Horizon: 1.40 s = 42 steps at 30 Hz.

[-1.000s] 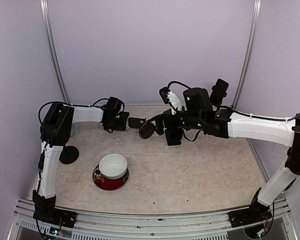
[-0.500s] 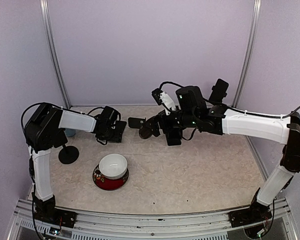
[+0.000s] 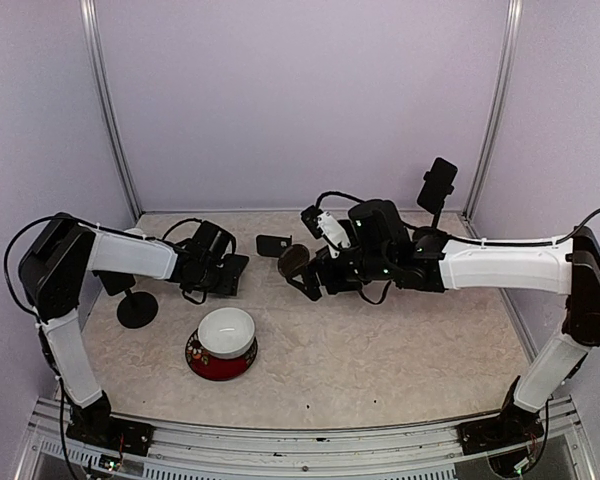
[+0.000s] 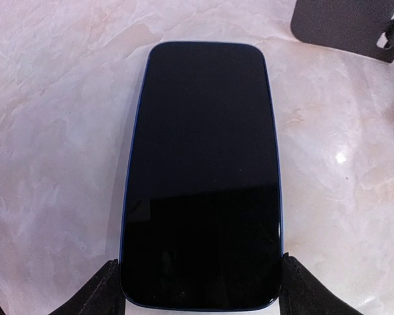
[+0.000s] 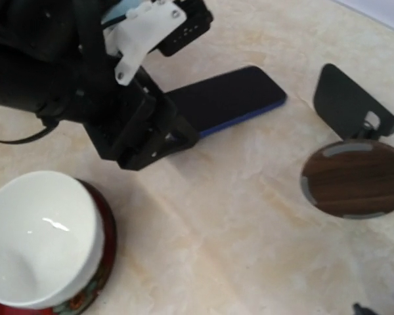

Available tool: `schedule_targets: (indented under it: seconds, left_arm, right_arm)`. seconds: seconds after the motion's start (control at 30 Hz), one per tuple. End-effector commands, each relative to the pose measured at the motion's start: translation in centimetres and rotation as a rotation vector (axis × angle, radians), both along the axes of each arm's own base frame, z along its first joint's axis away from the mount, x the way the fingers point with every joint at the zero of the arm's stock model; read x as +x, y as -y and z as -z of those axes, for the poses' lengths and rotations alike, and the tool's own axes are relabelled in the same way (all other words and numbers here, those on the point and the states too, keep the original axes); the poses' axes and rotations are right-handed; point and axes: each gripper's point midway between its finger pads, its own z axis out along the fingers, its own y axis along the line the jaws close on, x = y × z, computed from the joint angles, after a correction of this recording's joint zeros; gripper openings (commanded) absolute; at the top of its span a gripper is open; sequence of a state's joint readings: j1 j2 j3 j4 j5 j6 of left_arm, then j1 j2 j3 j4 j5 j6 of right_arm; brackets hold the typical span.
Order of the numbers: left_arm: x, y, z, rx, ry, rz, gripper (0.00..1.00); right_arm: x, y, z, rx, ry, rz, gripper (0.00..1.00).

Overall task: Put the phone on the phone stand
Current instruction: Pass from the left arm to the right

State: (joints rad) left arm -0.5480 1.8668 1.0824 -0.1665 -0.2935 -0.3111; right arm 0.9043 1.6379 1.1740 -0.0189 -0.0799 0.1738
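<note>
1. The phone (image 4: 200, 164) is pictured screen-up and lying flat, low at the pale marbled worktop (image 3: 380, 350). It is grasped at its near end by the left pincer (image 4: 200, 292), whose fingertips (image 4: 105, 295) are set against both long edges.
2. Whether the phone is resting on the surface or is held just off it cannot be told from these views.
3. The phone stand (image 5: 354, 177) is made up of a round wooden base and a dark, tilted back plate. It is shown just beyond the phone's far end, near it but not touching.
4. The right pincer (image 3: 313, 286) is seen released, with nothing between its fingers. It is held well above the worktop just beside the stand, on the stand's near right side in the overhead view.
5. A white bowl (image 5: 36, 236), seated in a red dish (image 3: 218, 369), is seen on the near side of the left pincer, apart from the phone.
6. A black round-footed object (image 3: 137, 310) is seen at the left edge of the worktop, well apart from the stand.
</note>
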Motion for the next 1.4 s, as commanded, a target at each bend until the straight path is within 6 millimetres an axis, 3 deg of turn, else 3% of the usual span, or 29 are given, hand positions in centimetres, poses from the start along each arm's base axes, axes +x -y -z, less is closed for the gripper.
schedule_targets:
  seconds: [0.0,0.17,0.47,0.6,0.8,1.1,1.37]
  left_arm:
    - [1.2,1.2,-5.0,-0.057,0.151,-0.009,0.63]
    - [1.5,2.0,-7.2,-0.103,0.199,0.003,0.59]
    - [0.9,2.9,-8.2,-0.137,0.214,0.05,0.58]
    - [0.4,3.2,-8.7,-0.159,0.229,0.071,0.57]
    - [-0.7,3.2,-8.2,-0.153,0.227,0.09,0.55]
    - [-1.8,3.9,-7.2,-0.148,0.215,0.105,0.56]
    - [-2.5,4.0,-7.0,-0.143,0.216,0.109,0.56]
  right_arm:
    - [-0.8,-1.7,-1.8,0.075,0.033,-0.044,1.0]
    - [-1.6,-3.0,-1.8,0.076,0.026,-0.077,1.0]
    - [-1.0,-4.9,-0.9,0.073,-0.022,-0.1,1.0]
    - [0.0,-6.1,0.6,0.065,-0.036,-0.104,1.0]
    - [2.3,-6.5,2.1,0.262,-0.316,-0.083,1.0]
    - [4.5,-9.3,6.0,0.468,-0.689,-0.028,1.0]
    - [5.9,-10.4,8.4,0.604,-0.872,0.064,1.0]
